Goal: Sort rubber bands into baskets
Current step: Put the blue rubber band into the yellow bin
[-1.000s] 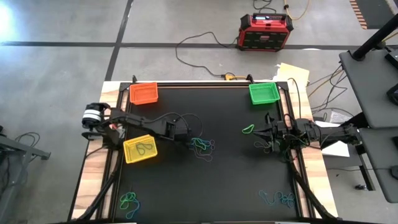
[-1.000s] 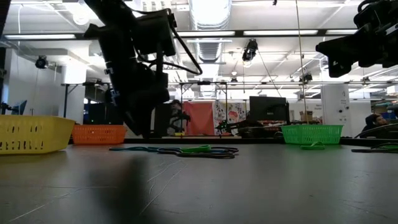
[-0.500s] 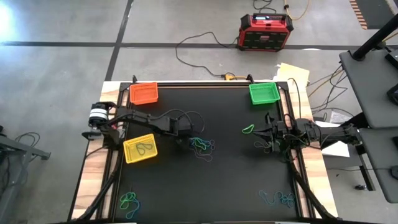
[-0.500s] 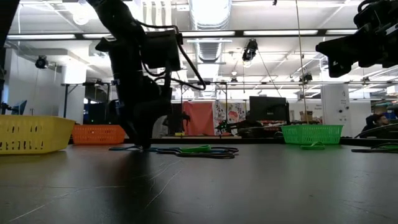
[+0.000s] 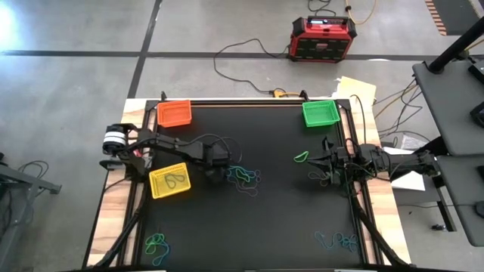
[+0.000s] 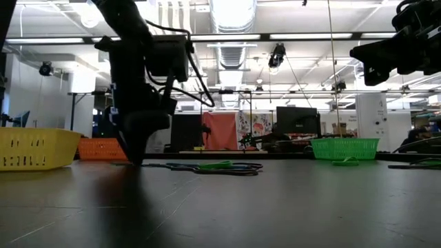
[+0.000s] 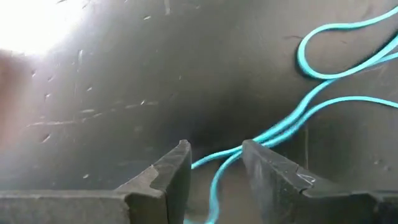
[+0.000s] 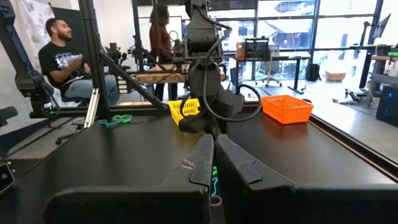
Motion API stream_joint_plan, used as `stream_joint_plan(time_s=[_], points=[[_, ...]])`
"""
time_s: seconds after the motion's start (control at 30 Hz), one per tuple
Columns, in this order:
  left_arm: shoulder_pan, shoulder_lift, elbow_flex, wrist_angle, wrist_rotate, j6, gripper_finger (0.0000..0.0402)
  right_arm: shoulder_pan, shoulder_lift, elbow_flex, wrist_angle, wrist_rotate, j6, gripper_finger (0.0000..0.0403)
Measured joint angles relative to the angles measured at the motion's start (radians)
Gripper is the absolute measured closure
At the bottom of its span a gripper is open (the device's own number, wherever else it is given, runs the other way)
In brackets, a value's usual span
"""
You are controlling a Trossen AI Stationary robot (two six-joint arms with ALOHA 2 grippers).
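Counter (image 5: pixel 287 211): your black mat, scuffed
Left gripper (image 7: pixel 214 163): jaws parted astride a blue rubber band (image 7: pixel 323 68)
Right gripper (image 8: pixel 213 158): jaws clenched, empty
Room: people seated beyond

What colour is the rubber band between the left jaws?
Light blue rubber band, clearest in the left wrist view.

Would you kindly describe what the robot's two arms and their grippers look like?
Both arms are dark, slim and jointed, with black cables looping along them. The left arm has a white-and-black cylindrical unit at its base. The left gripper and right gripper each have two dark, flat, wedge-shaped fingers.
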Motion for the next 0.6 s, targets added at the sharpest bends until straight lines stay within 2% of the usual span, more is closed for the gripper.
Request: stream_joint_plan(time_s=[0.2,0.33,0.47,0.6], points=[[0.000,0.046,-0.001,0.021,0.006,0.009,0.0276,0.000,0.000,0.000,0.000,0.000,0.000,0.0394],[0.000,0.051,-0.005,0.030,0.020,0.000,0.0319,0.000,0.000,0.000,0.000,0.000,0.000,0.0394],[-0.001,0.053,-0.006,0.038,0.033,-0.001,0.0385,0.000,0.000,0.000,0.000,0.000,0.000,0.0394],[-0.005,0.051,-0.006,0.037,0.033,-0.001,0.0394,0.000,0.000,0.000,0.000,0.000,0.000,0.0394]])
